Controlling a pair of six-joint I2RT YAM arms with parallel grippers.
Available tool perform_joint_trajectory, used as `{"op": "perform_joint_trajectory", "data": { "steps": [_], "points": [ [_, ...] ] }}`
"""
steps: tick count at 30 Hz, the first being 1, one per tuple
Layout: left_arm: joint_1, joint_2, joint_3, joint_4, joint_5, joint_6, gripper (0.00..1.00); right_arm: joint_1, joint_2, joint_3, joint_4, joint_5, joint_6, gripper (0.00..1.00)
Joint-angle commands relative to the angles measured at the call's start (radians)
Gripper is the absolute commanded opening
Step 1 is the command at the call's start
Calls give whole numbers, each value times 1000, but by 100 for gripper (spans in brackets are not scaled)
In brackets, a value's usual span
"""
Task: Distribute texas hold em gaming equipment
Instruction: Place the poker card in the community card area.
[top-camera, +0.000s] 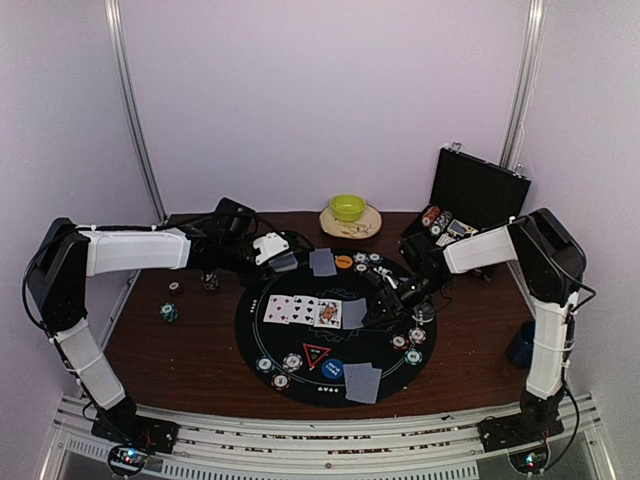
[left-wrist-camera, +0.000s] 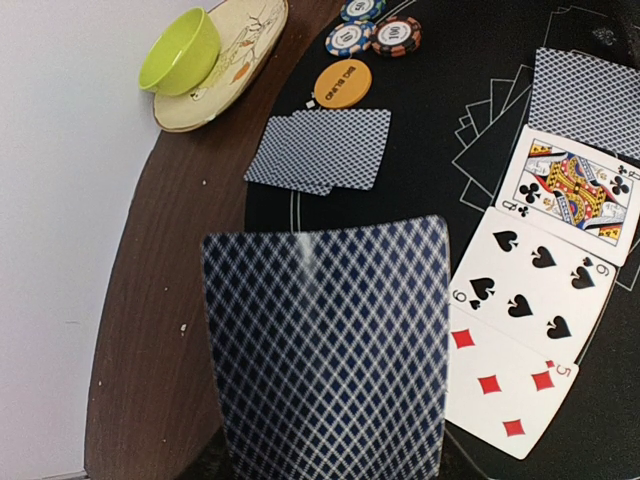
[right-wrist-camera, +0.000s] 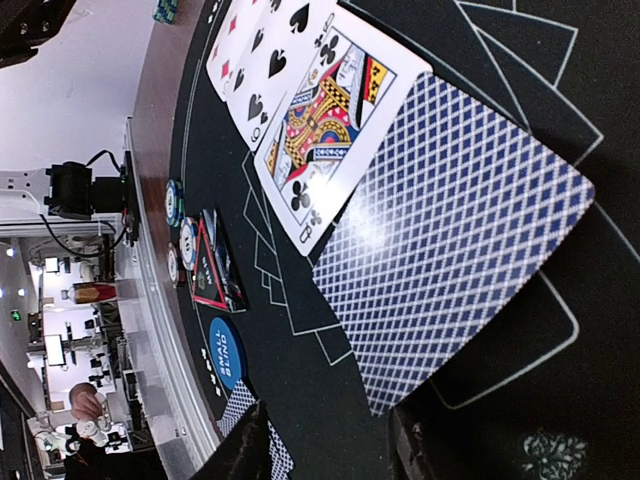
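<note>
- Top external view, widest first: black round mat (top-camera: 385, 365) on the tabletop (top-camera: 150, 350), largely furnished already.
- Open chip case (top-camera: 478, 190) at the far right, with chips inside; likely more to hand out.
- Left pincer (top-camera: 283, 262) clenched, by all appearance, on a held card (left-wrist-camera: 325, 340), face down, raised over the mat's far-left rim, with fingers hidden beneath it. Probably not yet dealt.
- Right pincer (right-wrist-camera: 330, 445) released, hanging over a face-down card (right-wrist-camera: 450, 230) lying beside the queen of clubs (right-wrist-camera: 325, 110), closing the face-up row.
- Far hand (left-wrist-camera: 320, 150) and near hand (top-camera: 362, 382), two cards each, dealt face down.
- Orange disc (left-wrist-camera: 342, 82) and blue disc (right-wrist-camera: 227, 352) placed on the mat.
- Striped chips (top-camera: 408, 340) grouped at three spots on the mat; loose chips (top-camera: 170, 312) off it to the left, maybe awaiting placement.
- Red triangle marker (right-wrist-camera: 208, 265) set near the blue disc.
</note>
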Motion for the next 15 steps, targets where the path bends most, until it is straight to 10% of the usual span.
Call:
{"op": "perform_joint_trajectory", "data": {
  "steps": [1, 15],
  "points": [
    [6, -33, 12, 30, 8, 8, 10, 4, -69, 7, -61, 90, -66, 43],
    [3, -52, 20, 15, 43, 11, 11, 17, -128, 190, -251, 130, -207, 45]
  ]
}}
